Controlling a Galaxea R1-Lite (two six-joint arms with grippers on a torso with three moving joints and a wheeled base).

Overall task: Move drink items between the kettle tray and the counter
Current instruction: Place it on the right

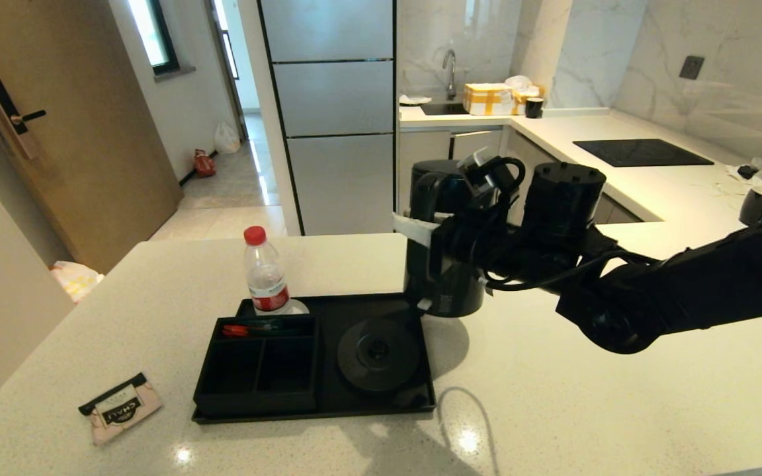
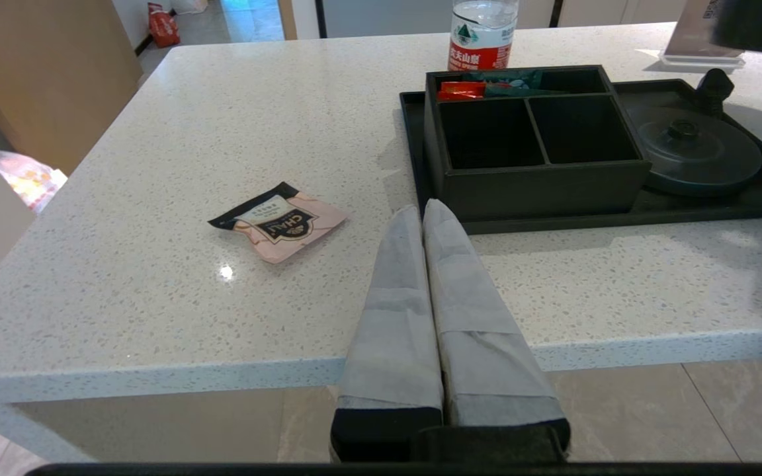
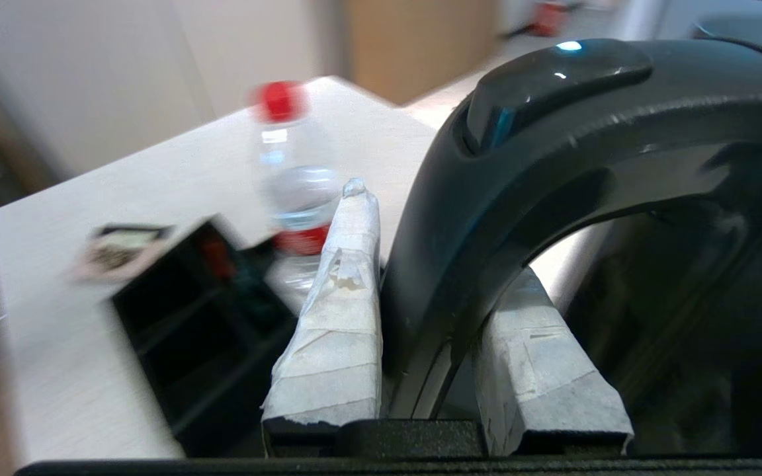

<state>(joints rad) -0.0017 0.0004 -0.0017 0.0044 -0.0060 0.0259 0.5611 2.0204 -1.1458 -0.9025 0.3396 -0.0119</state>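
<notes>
Right gripper point(image 3: 421, 317), tape-wrapped fingers point(image 3: 338, 330), is clamped on the loop handle of the tall matte-black cylindrical electric kettle point(image 1: 444, 264); one finger sits inside the loop, the other outside. In the head view the kettle is at the far right corner of the shallow black rectangular tray point(image 1: 381, 406), its foot just over the rim and the off-white speckled stone counter point(image 1: 586, 396); whether it rests there or hangs just clear I cannot tell. The round black kettle base point(image 1: 378, 354) on the tray is bare.

Flat pale-pink tea sachet with black band point(image 1: 120, 408) lies on the counter, well left of the tray. Divided black compartment box point(image 1: 258, 363) holds some red packets in its far slot; the two near slots are empty. Clear plastic water bottle, red cap point(image 1: 264, 271), stands at the tray's far edge.

Left gripper point(image 2: 424, 218) parked off the counter's near edge, fingers pressed together, holding nothing.

Judgement: kettle transfer is in hand. Next move calls for keeping the kettle upright, a firm hold, and clearing the rim and bottle before setting down flat.
</notes>
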